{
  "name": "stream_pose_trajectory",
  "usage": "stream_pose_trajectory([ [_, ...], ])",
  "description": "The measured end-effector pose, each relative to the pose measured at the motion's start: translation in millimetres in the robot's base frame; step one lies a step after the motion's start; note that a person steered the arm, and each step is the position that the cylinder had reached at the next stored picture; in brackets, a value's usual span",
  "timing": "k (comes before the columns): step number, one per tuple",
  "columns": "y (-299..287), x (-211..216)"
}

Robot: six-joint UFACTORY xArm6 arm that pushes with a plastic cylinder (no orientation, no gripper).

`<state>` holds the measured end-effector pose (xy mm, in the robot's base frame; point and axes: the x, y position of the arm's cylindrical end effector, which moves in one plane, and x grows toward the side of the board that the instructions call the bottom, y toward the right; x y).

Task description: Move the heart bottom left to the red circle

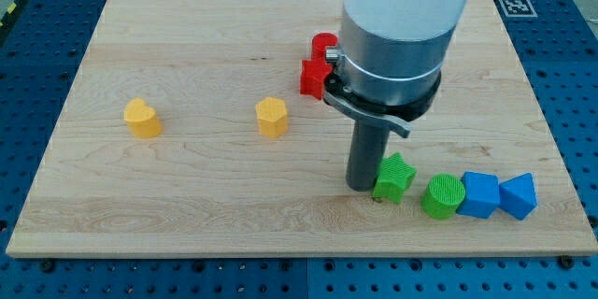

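Note:
The yellow heart (142,119) lies on the left part of the wooden board (187,19). The red circle (322,47) lies near the view's top centre, partly hidden by the arm's body. It touches another red block (313,77) just below it, whose shape I cannot make out. My tip (366,190) is down at the lower centre-right, right against the left side of a green star (394,177). It is far to the right of the heart and well below the red circle.
A yellow hexagon (271,117) lies between the heart and the arm. A green circle (442,196), a blue cube (479,194) and a blue triangle (519,196) form a row to the right of the green star, near the board's bottom edge.

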<state>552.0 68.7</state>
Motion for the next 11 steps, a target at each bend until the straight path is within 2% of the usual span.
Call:
stream_pose_trajectory([
  [2, 28, 0],
  [3, -17, 0],
  [6, -250, -2],
  [7, -299, -43],
  [9, -288, -69],
  [11, -214, -83],
])
